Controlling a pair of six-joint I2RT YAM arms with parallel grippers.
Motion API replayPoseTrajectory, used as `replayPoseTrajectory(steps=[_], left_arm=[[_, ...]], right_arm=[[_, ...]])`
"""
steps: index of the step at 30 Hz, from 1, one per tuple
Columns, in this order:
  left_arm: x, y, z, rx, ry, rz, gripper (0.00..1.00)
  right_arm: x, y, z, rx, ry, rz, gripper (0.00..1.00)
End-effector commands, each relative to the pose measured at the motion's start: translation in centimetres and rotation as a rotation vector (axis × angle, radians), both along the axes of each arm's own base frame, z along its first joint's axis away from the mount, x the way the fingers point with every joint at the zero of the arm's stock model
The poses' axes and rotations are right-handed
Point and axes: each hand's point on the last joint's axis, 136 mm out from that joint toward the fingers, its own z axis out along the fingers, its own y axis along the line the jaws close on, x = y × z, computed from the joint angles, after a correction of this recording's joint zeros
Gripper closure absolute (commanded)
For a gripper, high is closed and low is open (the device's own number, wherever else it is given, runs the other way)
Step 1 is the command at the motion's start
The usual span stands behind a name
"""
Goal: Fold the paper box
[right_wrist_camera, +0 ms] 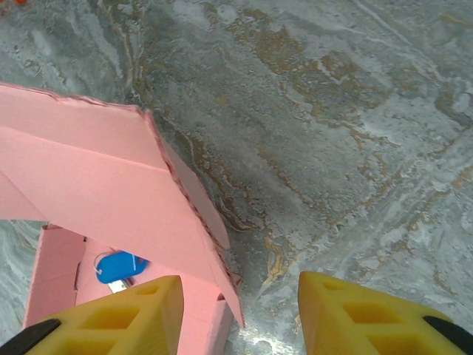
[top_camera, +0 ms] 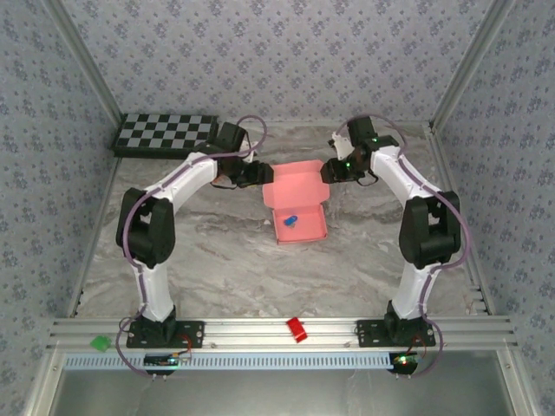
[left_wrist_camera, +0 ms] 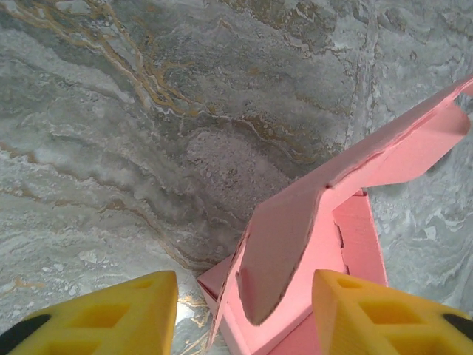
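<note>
**Status of work: paper box partly formed, not closed.**

1. Location. The paper box [top_camera: 300,204] rests on the table [top_camera: 217,260], mid-table and between the two arms, well apart from the red block [top_camera: 297,329] on the near rail.

2. Completed, as far as can be seen. The tray [top_camera: 316,230] is erected: its walls stand up on the sides that are visible. A small blue object [top_camera: 289,220] lies inside it. The lid [top_camera: 295,182] is joined to the tray's far edge and is raised clear of it, so the box is open on top.

3. Pincers. The left pincer [top_camera: 258,175] is at the lid's left edge and the right pincer [top_camera: 331,171] at its right edge. In each wrist view the yellow fingers [left_wrist_camera: 111,318] [right_wrist_camera: 111,318] stand apart, with the lid's edge in the gap between them. Neither pincer has the card pinched; both are released. Whether any finger touches the card cannot be told.

4. Remaining, by judgement. The lid must be brought down over the tray and its side flaps tucked inside the walls. The task looks past halfway, with closing as the outstanding step.

5. Caution. The card is thin, and uneven pressure at the two edges would likely skew the lid.
</note>
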Motion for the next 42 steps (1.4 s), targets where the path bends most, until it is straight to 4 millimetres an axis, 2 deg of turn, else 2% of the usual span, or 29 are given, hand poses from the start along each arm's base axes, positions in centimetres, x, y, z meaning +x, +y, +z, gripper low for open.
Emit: replayPoseTrajectory(steps=[1, 15, 23, 36, 42], left_arm=[[-0.3, -0.9, 0.5, -0.022, 0.02, -0.038, 0.52], [-0.1, -1.6, -0.1, -0.045, 0.037, -0.045, 0.66], [-0.3, -1.7, -0.3, -0.047, 0.045, -0.051, 0.69], [-0.3, -1.8, -0.7, -0.034, 0.051, -0.055, 0.84], [0.0, -1.6, -0.5, -0.015, 0.041, -0.053, 0.93]], right_arm=[[0.0, 0.5, 0.1, 0.014, 0.023, 0.056, 0.54], [0.0, 1.4, -1.3, 0.031, 0.072, 0.103, 0.57], [0.2, 1.8, -0.9, 0.034, 0.063, 0.11, 0.65], [0.0, 2.3, -1.2, 0.002, 0.072, 0.131, 0.77], [-0.1, 2.2, -1.1, -0.015, 0.065, 0.124, 0.87]])
